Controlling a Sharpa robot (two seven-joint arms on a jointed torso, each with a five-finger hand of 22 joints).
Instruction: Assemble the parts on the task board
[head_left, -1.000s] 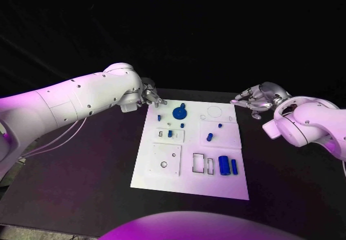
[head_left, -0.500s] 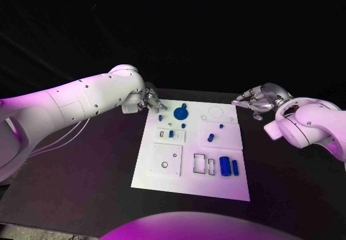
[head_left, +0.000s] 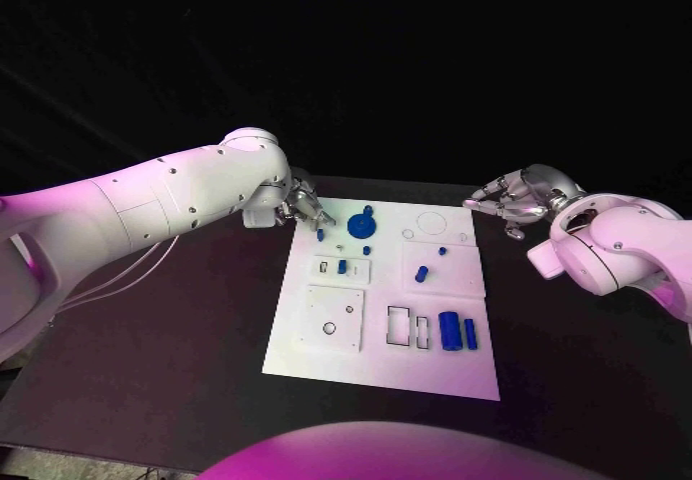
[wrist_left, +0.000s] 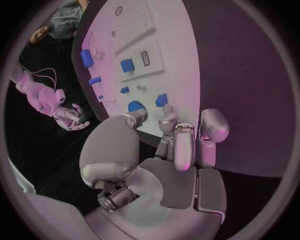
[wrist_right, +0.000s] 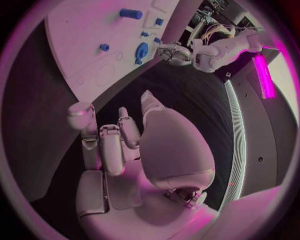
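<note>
A matte black table (head_left: 173, 340) lies under a dark, featureless background. No brand, label or writing can be read on anything here.

At the left, the smooth, white, rounded left arm (head_left: 159, 200) ends in the silver left hand (head_left: 303, 205), which hovers just beside the far left corner of the task board (head_left: 325, 365). In the left wrist view that hand (wrist_left: 178, 150) holds nothing, its metallic fingers loosely extended and apart above the board's edge.

The task board is a flat white rectangular plate in the middle of the table, with shallow outlined recesses: squares, narrow rectangles and circles. The parts stand or lie on it: a large blue round disc (head_left: 359, 226) near the far end, a small blue peg (head_left: 342, 267) in a square frame, a short blue cylinder (head_left: 421, 272) lying near the middle, and two longer blue cylinders (head_left: 456, 332) side by side toward the near right.

At the right, the right hand (head_left: 516, 205) hovers over the table just beyond the board's far right corner, grasping nothing, fingers apart and gently curved.
</note>
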